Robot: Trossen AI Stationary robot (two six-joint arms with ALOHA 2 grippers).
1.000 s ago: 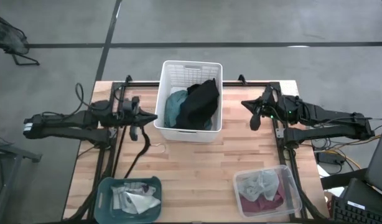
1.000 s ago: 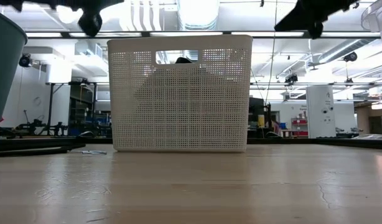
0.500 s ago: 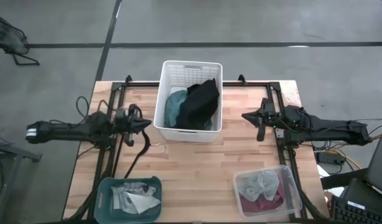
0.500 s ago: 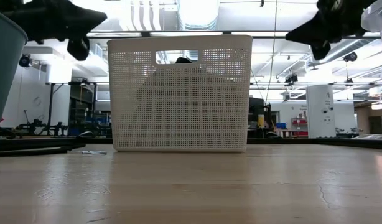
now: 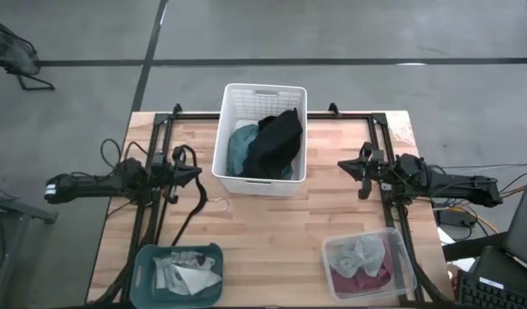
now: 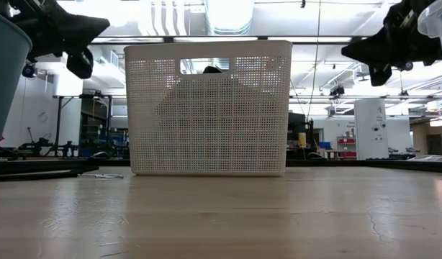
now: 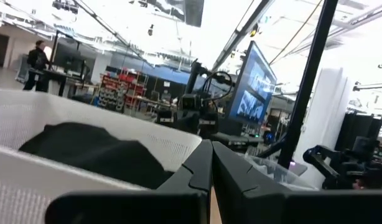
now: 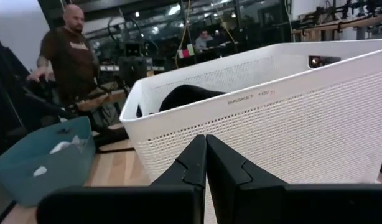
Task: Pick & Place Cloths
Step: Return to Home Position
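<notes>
Between left gripper (image 5: 196, 171) and right gripper (image 5: 346, 165), each empty with fingers pressed together: white slatted basket (image 5: 263, 89) holding black garment (image 5: 277, 142) and teal-green garment (image 5: 239, 148). Beyond both grippers, toward the table (image 5: 272, 232) front: teal tray (image 5: 147, 257) and clear tray (image 5: 402, 249), small cloths inside. Sorting judged finished; step in hand judged homing, which calls for folding the arms to rest with no grasp.

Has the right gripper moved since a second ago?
Yes. The right gripper has drawn slightly farther from the white basket, toward the clear tray, in the high view; fingers shut.
</notes>
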